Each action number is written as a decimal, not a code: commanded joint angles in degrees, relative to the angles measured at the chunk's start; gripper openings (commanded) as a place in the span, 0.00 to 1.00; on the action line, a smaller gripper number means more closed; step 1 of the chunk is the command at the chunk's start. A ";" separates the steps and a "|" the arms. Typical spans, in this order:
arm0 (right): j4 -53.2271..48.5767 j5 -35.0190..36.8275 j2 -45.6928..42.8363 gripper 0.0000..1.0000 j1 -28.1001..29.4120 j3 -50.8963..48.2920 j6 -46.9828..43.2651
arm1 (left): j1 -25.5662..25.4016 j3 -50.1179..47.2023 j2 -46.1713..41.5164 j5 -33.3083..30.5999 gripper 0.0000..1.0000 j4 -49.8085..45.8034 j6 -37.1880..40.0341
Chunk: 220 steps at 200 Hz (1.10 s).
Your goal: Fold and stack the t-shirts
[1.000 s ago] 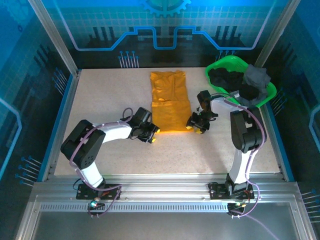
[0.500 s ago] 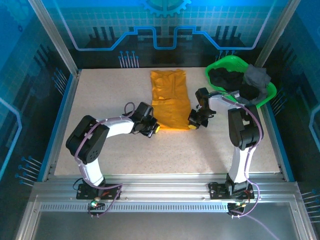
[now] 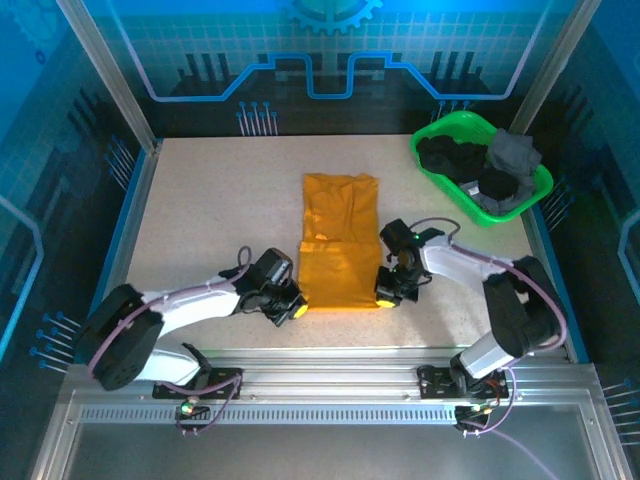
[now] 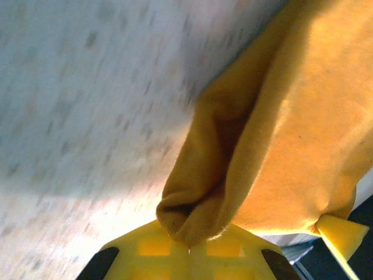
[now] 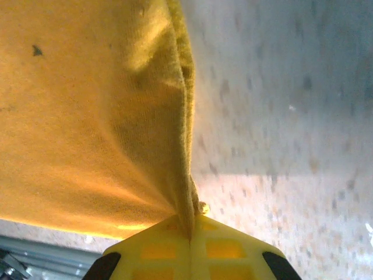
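Now, on the bench (image 3: 200,200), find the orange-yellow t-shirt (image 3: 340,230) laid lengthwise at the middle. Note left claw (image 3: 296,309) and right claw (image 3: 384,298) each clamped tight on a near hem corner. Probably best: raise both evenly, carry the hem away in step, avoid skew.

The speckled pale worktop (image 3: 200,200) spreads wide to the left of the left fingers (image 3: 292,311). A bright green plastic basket (image 3: 465,120) sits well beyond the right fingers (image 3: 386,298), at the far right corner.

1 overhead view, 2 close wrist views (shared: yellow shirt (image 3: 340,245))
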 commanded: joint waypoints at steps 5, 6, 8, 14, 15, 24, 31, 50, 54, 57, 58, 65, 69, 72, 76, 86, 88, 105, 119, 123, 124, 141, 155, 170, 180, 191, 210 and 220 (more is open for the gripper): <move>-6.70 0.43 -8.24 0.00 2.27 -1.98 4.43 | -2.34 -0.35 -7.89 -0.27 0.00 -7.54 0.63; -6.95 0.44 -8.53 0.00 2.34 -1.88 4.45 | -2.36 -0.31 -8.21 -0.35 0.00 -7.53 0.70; -7.39 0.53 -8.97 0.00 2.45 -1.69 4.44 | -2.48 -0.24 -8.74 -0.55 0.00 -7.57 0.79; -9.06 0.78 -10.37 0.00 2.57 -0.80 4.45 | -2.67 0.24 -10.51 -1.29 0.00 -7.84 0.90; -9.27 0.87 -10.52 0.00 2.62 -0.63 4.46 | -2.65 0.33 -10.75 -1.43 0.00 -7.90 0.92; -11.35 0.97 -12.02 0.00 2.52 1.14 4.25 | -2.68 1.55 -13.11 -2.84 0.00 -8.80 1.10; -13.03 1.33 -12.87 0.00 2.28 3.34 4.10 | -2.67 2.79 -14.48 -3.98 0.00 -9.52 1.39; -16.56 2.57 -13.71 0.00 1.38 9.42 3.47 | -2.55 7.18 -16.59 -7.56 0.00 -12.19 2.35; -17.08 2.85 -13.55 0.00 1.08 10.77 3.30 | -2.48 7.94 -16.76 -8.16 0.00 -12.29 2.26; -17.46 3.01 -13.40 0.00 0.72 11.78 3.10 | -2.33 8.45 -16.80 -8.56 0.00 -12.11 2.28; -17.55 3.04 -13.31 0.00 0.64 12.12 3.04 | -2.27 8.66 -16.80 -8.63 0.00 -12.06 2.31; -18.22 3.21 -12.54 0.00 -0.20 14.40 2.57 | -1.87 10.04 -16.69 -9.44 0.00 -11.68 2.33; -18.66 3.25 -11.95 0.00 -0.76 15.97 2.23 | -1.40 10.89 -16.50 -9.85 0.00 -11.66 2.34; -18.88 3.25 -11.47 0.00 -1.14 17.05 1.97 | -1.04 11.40 -16.23 -10.04 0.00 -11.61 2.41; -19.15 3.25 -10.76 0.00 -1.71 18.45 1.63 | -0.47 12.37 -15.86 -10.16 0.00 -11.24 2.46; -19.55 3.26 -8.75 0.00 -3.05 21.85 0.55 | 1.01 14.60 -14.72 -10.45 0.00 -10.12 3.18; -19.62 3.25 -8.26 0.00 -3.29 22.70 0.41 | 1.33 15.04 -14.39 -10.52 0.00 -9.95 3.43; -19.68 3.17 -4.40 0.00 -5.22 28.43 -1.06 | 4.69 19.87 -10.37 -9.59 0.00 -8.67 5.83; -19.22 3.11 -0.61 0.00 -6.66 32.83 -2.02 | 7.16 23.01 -5.92 -8.61 0.00 -6.38 7.63; -18.95 3.14 0.54 0.00 -7.00 34.05 -2.25 | 7.81 23.95 -4.58 -8.32 0.00 -5.78 8.20; -18.92 3.11 0.82 0.00 -7.13 34.38 -2.36 | 7.99 24.18 -4.27 -8.29 0.00 -5.69 8.31; -18.23 2.63 6.10 0.00 -8.80 39.38 -3.23 | 10.62 28.43 1.05 -7.46 0.00 -5.40 11.03; -17.16 2.03 10.37 0.00 -10.04 43.39 -3.43 | 12.68 31.10 4.71 -7.10 0.00 -4.65 12.26; -17.12 2.11 15.04 0.00 -11.18 48.25 -4.02 | 14.40 33.85 8.62 -6.27 0.00 -4.15 13.64; -17.23 1.73 17.92 0.00 -12.12 51.25 -4.15 | 15.26 35.44 10.74 -5.98 0.00 -3.76 14.34; -17.10 1.34 20.95 0.00 -12.93 54.48 -4.20 | 16.26 37.00 13.09 -5.59 0.00 -3.27 14.88; -18.22 0.80 26.93 0.00 -14.40 60.40 -4.22 | 18.19 40.50 18.41 -4.21 0.00 -1.58 15.79; -18.52 0.48 30.43 0.00 -15.26 63.51 -4.02 | 19.16 43.40 22.16 -3.25 0.00 -0.88 16.29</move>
